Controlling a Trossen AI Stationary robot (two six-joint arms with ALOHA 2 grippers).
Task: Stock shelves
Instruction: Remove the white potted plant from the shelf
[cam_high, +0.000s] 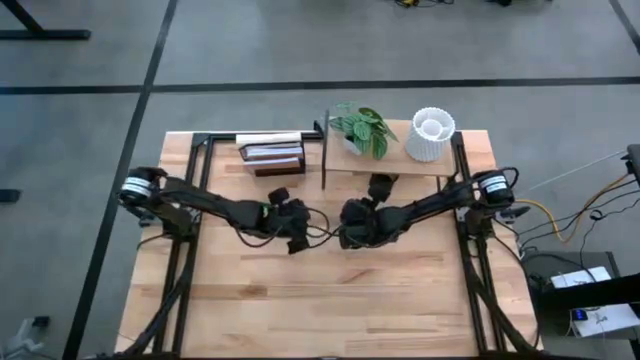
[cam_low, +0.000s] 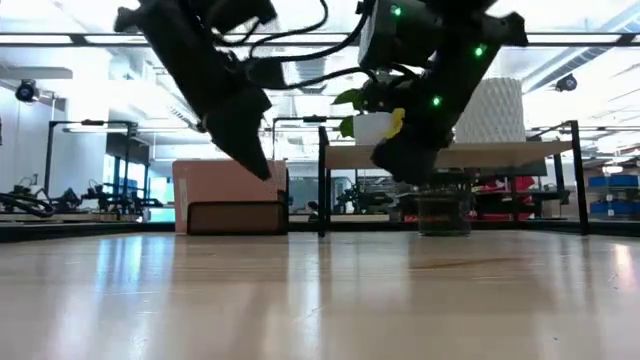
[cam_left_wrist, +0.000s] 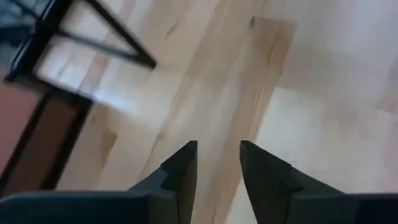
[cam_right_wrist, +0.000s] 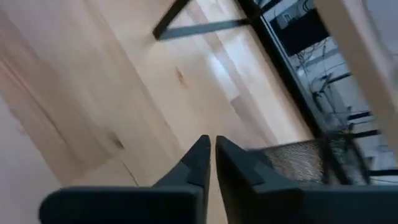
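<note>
Pale wood is filling my view in both wrist cameras: the bench (cam_high: 330, 290) is lying bare beneath me, its grain running between my fingers. I am holding my left gripper (cam_left_wrist: 217, 163) above the middle of the bench, a little toward the left edge, with its fingers standing a narrow gap apart and nothing between them. My right gripper (cam_right_wrist: 212, 152) is hanging just beside it, toward the right edge, its fingers almost touching and gripping nothing. The two grippers are sitting near each other without touching.

The shelves (cam_high: 390, 160) are standing at the far edge of the bench, toward the far right corner, thin black frame with a pale board on top. A leafy green plant (cam_high: 362, 128) and a white ribbed pot (cam_high: 431, 134) are resting on that board. A dark mesh cup (cam_low: 443, 212) is sitting under the board, on the bench. To the left along the far edge, books (cam_high: 272, 155) are lying in a black rack (cam_high: 215, 140).
</note>
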